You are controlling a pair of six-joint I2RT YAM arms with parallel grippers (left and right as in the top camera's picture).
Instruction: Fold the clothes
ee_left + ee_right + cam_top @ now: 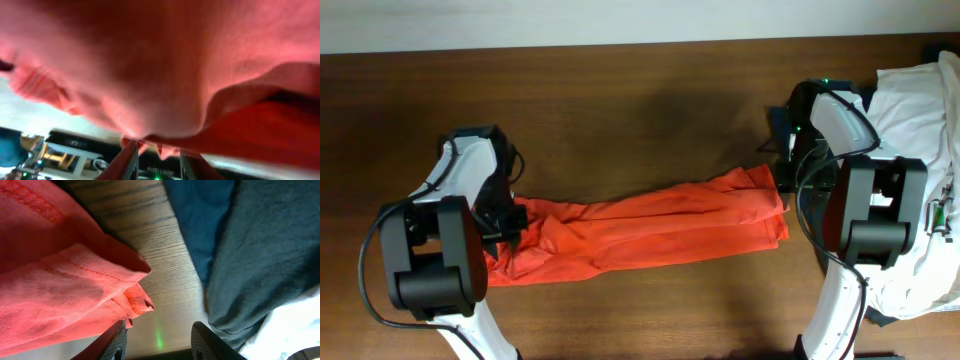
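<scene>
The orange-red T-shirt (650,225) lies bunched in a long band across the middle of the wooden table; no lettering or neck tag shows. My left gripper (515,228) is at the shirt's left end. In the left wrist view the shirt (160,65) fills nearly the whole frame, and the narrowly spaced fingers (159,155) have a bunch of it at their tips. My right gripper (782,165) is at the shirt's right end. In the right wrist view it is open (157,340) over bare wood, with the shirt's hemmed edge (50,280) against its left finger.
A white garment (920,110) is piled at the table's right edge under the right arm. A dark navy garment (260,245) lies just right of the right gripper, with white cloth (295,325) beyond it. Bare wooden table (640,100) lies behind the shirt.
</scene>
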